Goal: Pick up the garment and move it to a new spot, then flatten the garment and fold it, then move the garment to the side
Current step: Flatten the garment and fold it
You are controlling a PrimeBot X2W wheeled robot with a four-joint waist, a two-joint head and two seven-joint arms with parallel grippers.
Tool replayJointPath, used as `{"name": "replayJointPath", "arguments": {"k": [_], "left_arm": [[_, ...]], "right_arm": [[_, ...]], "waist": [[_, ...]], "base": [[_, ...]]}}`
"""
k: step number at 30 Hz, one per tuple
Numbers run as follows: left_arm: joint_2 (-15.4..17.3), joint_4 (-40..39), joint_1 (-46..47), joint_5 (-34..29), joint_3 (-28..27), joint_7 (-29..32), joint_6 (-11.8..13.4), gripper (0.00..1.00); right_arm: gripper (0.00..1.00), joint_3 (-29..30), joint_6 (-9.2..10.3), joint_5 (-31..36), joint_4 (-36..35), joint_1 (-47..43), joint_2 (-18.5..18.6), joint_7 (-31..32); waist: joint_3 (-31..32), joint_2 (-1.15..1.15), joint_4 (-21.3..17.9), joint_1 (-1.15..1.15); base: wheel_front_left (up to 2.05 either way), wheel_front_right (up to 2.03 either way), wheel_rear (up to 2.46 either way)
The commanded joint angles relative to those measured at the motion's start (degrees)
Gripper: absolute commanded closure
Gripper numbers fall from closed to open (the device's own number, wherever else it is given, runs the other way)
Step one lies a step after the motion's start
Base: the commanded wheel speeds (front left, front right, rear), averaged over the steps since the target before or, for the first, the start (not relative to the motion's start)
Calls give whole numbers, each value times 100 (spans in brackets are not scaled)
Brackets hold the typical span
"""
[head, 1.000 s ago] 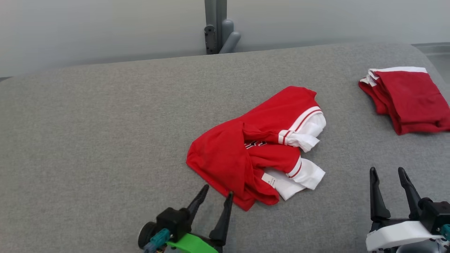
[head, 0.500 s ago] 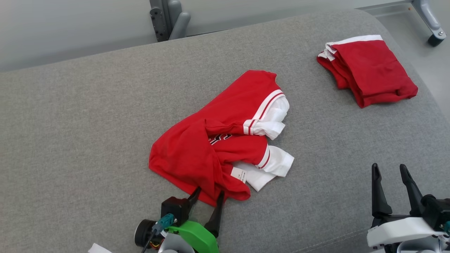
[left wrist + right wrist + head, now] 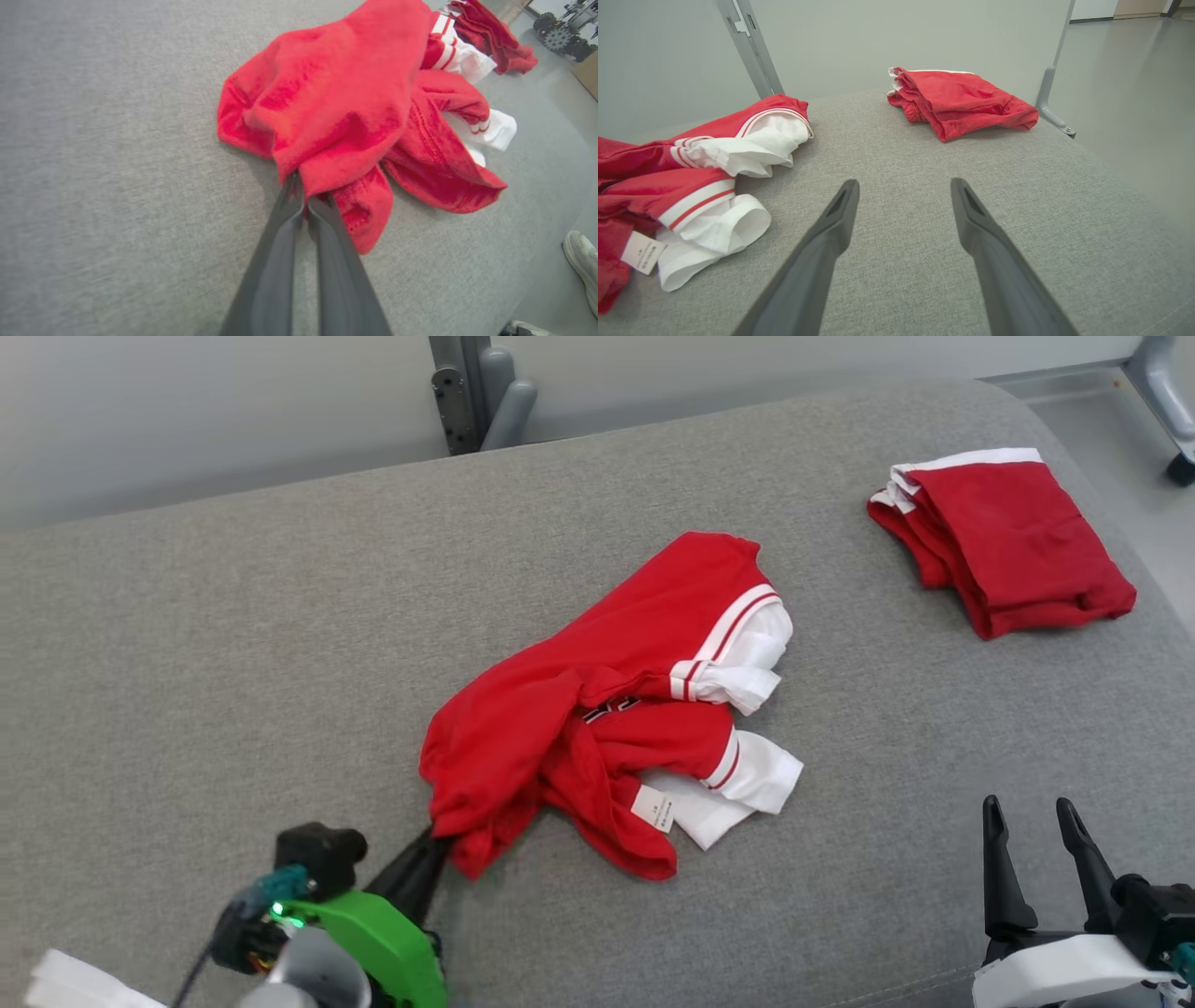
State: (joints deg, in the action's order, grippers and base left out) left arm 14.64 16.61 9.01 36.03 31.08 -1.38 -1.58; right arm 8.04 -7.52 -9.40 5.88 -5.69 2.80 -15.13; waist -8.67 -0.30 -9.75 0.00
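While my left gripper [image 3: 305,199] clamps the red jersey's [image 3: 579,728] seven-o'clock hem,
I should pull it quickly to the left, keeping low; my right gripper [image 3: 1030,817] hangs open.

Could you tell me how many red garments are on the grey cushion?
2. A crumpled garment lies mid-surface, its edge pinched by the left gripper; a folded garment sits at the far right.

Grey padded bench [image 3: 233,644], two things lying on it. The crumpled red-and-white garment [image 3: 607,709] sprawls straight ahead of the left gripper [image 3: 304,193], its near corner right at the fingertips. A folded red garment [image 3: 1018,541] sits well beyond the right gripper [image 3: 1032,821], near the bench's far edge, apart from the first.
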Motion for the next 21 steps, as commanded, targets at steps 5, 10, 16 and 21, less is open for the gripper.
{"name": "replayJointPath", "arguments": {"k": [5, 10, 16, 21], "left_arm": [[1316, -1766, -119, 479, -477, 1279, -91, 100], [2433, -2365, -99, 407, -1076, 1934, 196, 100], [2635, -2035, -589, 302, -1316, 1630, 422, 100], [2198, -1518, -1100, 560, -1309, 1175, 547, 93]], "right_arm": [[0, -96, 6, -22, 54, -97, 19, -1], [0, -183, 6, -24, 44, 98, 18, -1], [0, -152, 6, -74, 94, 48, 21, -1], [0, -171, 6, -113, 166, 29, 17, -1]], "waist": [[94, 30, 385, 0], [11, 30, 429, 0], [-62, 30, 423, 0], [-121, 30, 460, 0]], "base": [[0, 0, 0], [0, 0, 0], [0, 0, 0], [0, 0, 0]]}}
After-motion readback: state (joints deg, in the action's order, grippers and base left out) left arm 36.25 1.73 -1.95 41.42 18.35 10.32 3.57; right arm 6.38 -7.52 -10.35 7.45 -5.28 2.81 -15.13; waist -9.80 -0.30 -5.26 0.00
